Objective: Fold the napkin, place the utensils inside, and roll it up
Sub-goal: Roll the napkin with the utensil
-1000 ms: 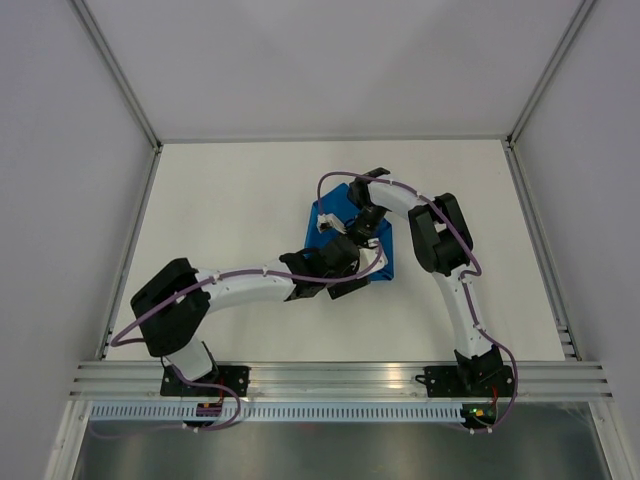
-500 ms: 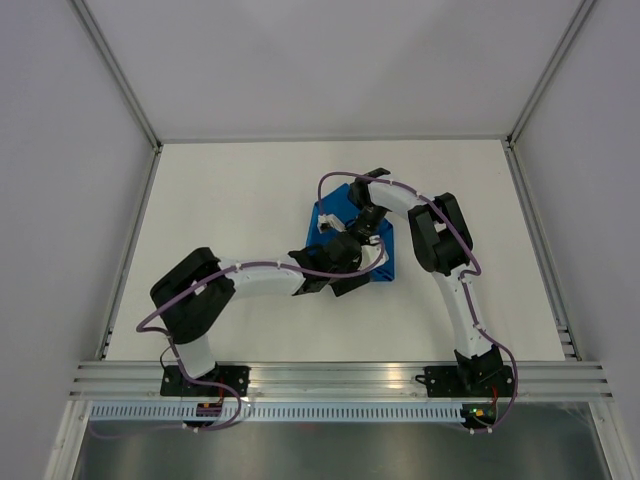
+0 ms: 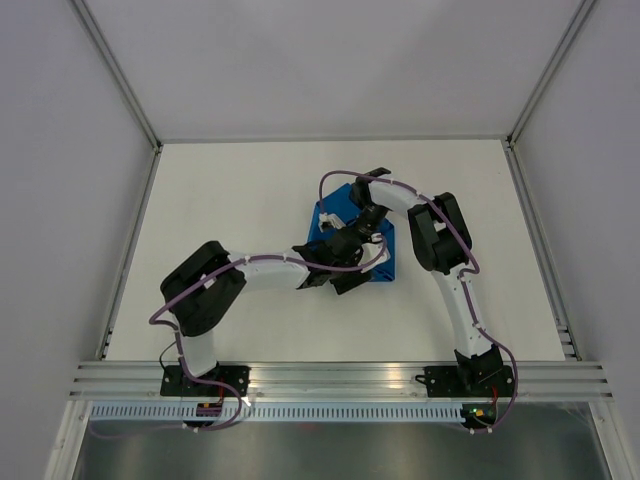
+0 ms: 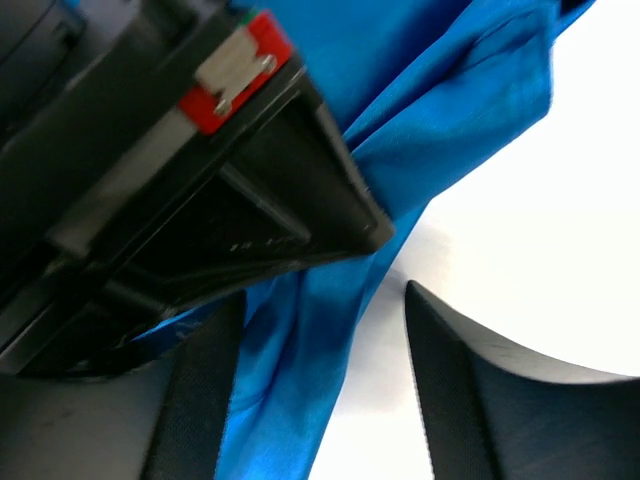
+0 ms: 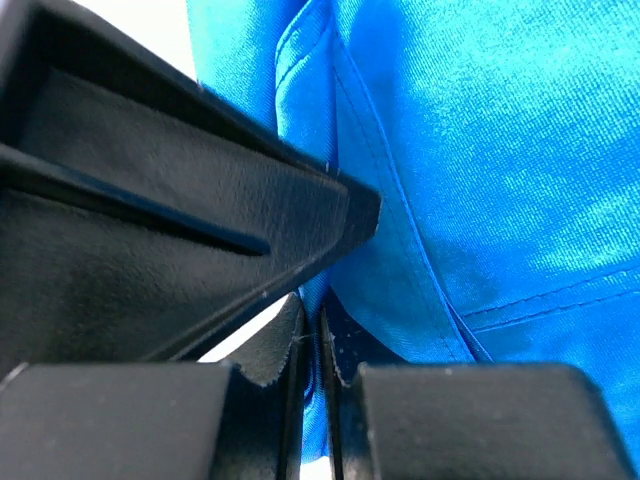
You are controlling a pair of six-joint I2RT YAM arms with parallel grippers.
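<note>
Napkin (image 5: pixel 480 150) pinched between right fingers (image 5: pixel 265 360); left fingers (image 4: pixel 470 400) spread apart astride it.

Left arm (image 3: pixel 265 268) jaws spread wide; right arm (image 3: pixel 455 300) jaws pressed together.
</note>
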